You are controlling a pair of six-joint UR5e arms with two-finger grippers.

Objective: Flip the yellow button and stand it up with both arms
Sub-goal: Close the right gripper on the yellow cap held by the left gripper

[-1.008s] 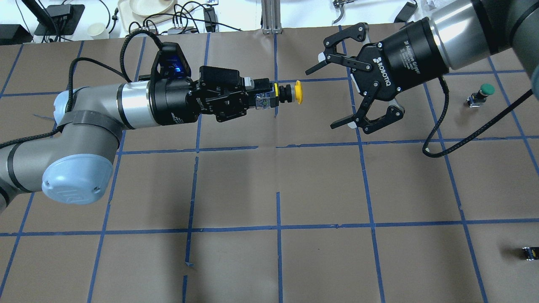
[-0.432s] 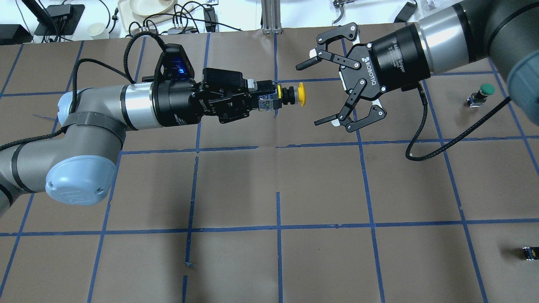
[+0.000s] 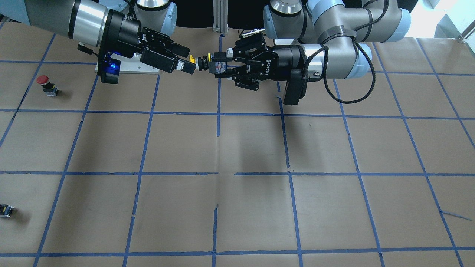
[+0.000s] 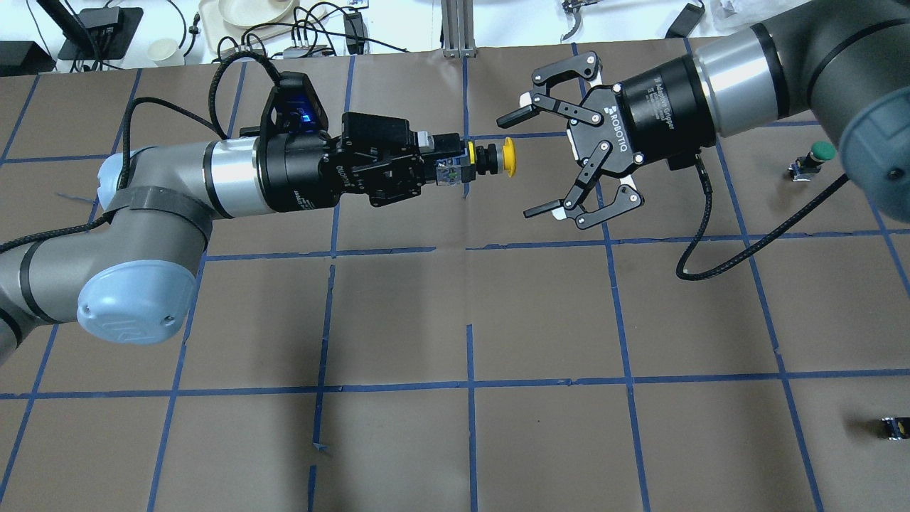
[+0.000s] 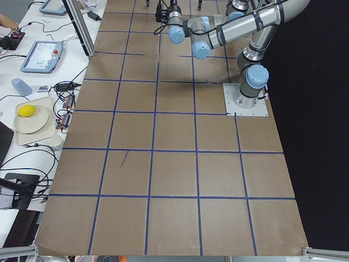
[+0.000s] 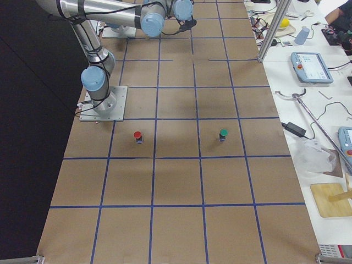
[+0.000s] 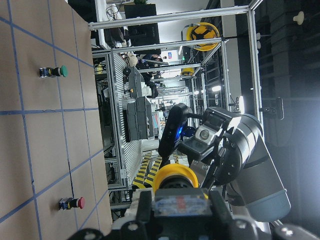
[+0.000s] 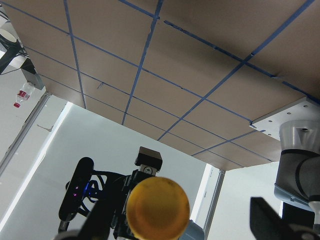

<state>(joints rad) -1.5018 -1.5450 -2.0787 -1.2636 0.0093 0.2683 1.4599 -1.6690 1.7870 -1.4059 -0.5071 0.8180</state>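
A: What moved?
B: Toward the yellow button (image 4: 498, 158), upper middle, the right gripper (image 4: 521, 166) drew nearer, fingers (image 4: 546, 209) spread beside its cap.
A: Progress?
B: Lifted, lying sideways, pinched by the left gripper (image 4: 448, 162). I'd say handover and standing remain.

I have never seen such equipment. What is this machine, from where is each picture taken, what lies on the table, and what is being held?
These are two robot arms at a brown table with blue tape lines. Two pictures look down from above, one from behind the robot, one facing it; two are taken from the table's ends; two come from wrist cameras. The left arm holds the yellow button in the air, sideways: its jaws are shut on the switch body, cap pointing at the right arm. That arm's jaws are open near the cap. On the table are a green button, a red button and a tiny black-and-yellow part.
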